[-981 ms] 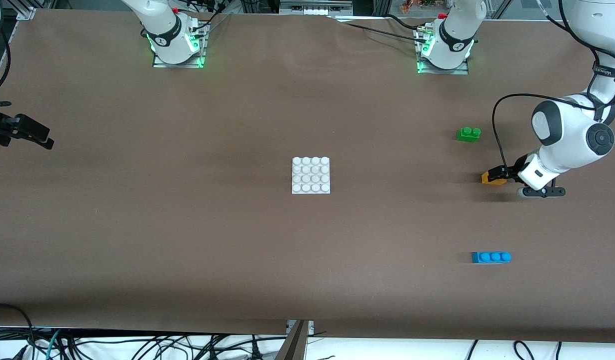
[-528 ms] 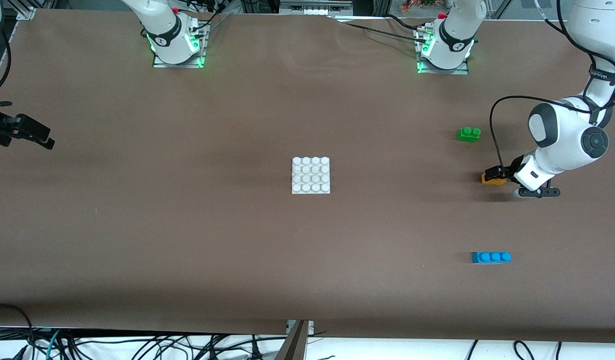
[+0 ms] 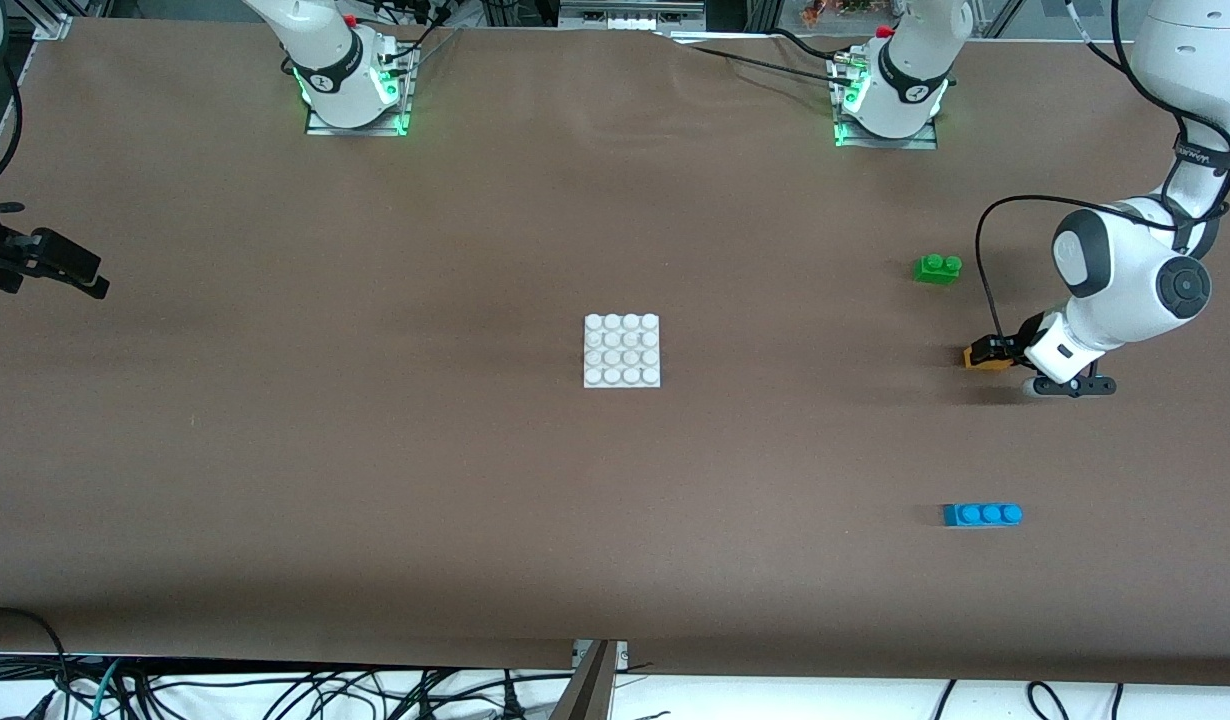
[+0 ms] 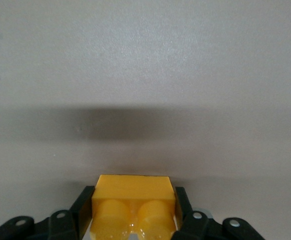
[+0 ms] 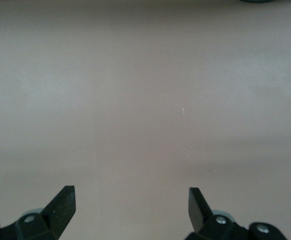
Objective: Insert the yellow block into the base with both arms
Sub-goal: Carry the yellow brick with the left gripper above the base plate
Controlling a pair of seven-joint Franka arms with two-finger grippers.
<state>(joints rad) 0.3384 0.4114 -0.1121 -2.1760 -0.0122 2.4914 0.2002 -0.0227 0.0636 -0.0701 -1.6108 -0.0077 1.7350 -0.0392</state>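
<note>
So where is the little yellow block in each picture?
Front view: the yellow block sits at the left arm's end of the table, between the green brick and the blue brick, with the left end effector closing on it.
Left wrist view: the yellow block fills the bottom middle, studs showing, between black fingers.
Right wrist view: not in it, only brown table.
Shared landmark: the black fingers closing on the block.

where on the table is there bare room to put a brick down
Bare cloth surrounds the base, widest toward the right arm's end, where the right gripper waits. The left arm's end is crowded: green brick, blue brick, and the left gripper closing on the yellow block.
</note>
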